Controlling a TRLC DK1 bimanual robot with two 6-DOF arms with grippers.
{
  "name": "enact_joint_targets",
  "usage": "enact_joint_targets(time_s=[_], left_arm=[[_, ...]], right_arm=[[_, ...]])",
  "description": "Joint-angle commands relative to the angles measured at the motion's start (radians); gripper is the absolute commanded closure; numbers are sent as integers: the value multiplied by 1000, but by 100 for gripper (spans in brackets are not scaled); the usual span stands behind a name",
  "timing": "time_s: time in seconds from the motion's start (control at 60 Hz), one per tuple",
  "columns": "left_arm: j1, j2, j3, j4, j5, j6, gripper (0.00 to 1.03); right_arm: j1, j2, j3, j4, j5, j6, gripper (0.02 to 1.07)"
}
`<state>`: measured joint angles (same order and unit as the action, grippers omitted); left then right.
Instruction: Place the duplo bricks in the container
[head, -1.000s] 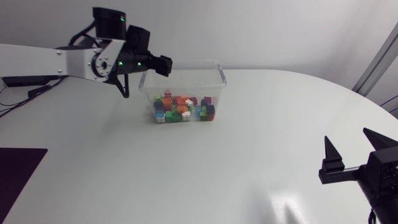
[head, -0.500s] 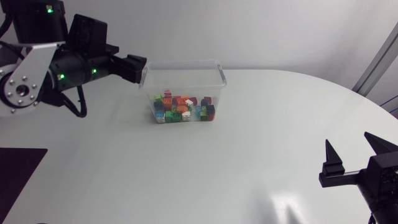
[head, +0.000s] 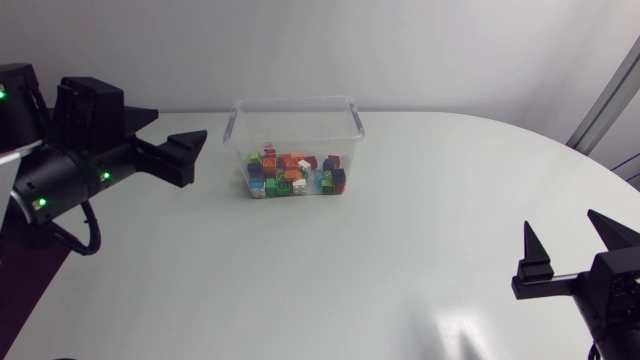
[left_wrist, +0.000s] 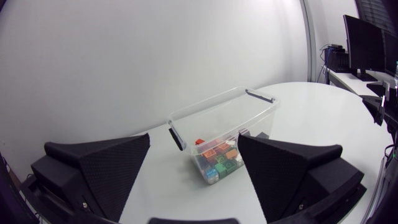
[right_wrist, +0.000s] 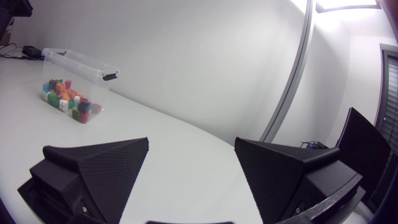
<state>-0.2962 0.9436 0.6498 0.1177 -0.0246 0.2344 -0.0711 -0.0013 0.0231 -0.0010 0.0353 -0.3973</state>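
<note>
A clear plastic container (head: 296, 118) stands at the back middle of the table, with several coloured duplo bricks (head: 293, 173) piled on its floor. My left gripper (head: 182, 124) hangs open and holds nothing, a short way left of the container and pointing at it. In the left wrist view the container (left_wrist: 249, 107) and its bricks (left_wrist: 217, 160) lie ahead of the open gripper (left_wrist: 194, 138). My right gripper (head: 558, 222) stands open and holds nothing near the front right edge. In the right wrist view its gripper (right_wrist: 191, 142) faces past the distant container (right_wrist: 74, 62).
The white table (head: 400, 250) stretches broadly between the container and my right gripper. Its rounded edge (head: 590, 160) curves along the back right. I see no loose bricks on the tabletop.
My left arm has pulled back from the container's left rim, moving left and toward the front, gripper open. The right arm has kept still.
</note>
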Motion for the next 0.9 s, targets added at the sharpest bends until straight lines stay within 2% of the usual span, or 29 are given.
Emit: enact_joint_targets(time_s=[0.0,0.617,0.883], left_arm=[[11,-57,-53,16,-8,16,5],[63,-362,-340,96,-32,36,6],[104,-499,-433,80,-26,13,6]], right_arm=[[11,-6,-26,15,14,-12,7],[24,-5,-26,10,8,9,7],[26,-3,-26,9,2,51,7]])
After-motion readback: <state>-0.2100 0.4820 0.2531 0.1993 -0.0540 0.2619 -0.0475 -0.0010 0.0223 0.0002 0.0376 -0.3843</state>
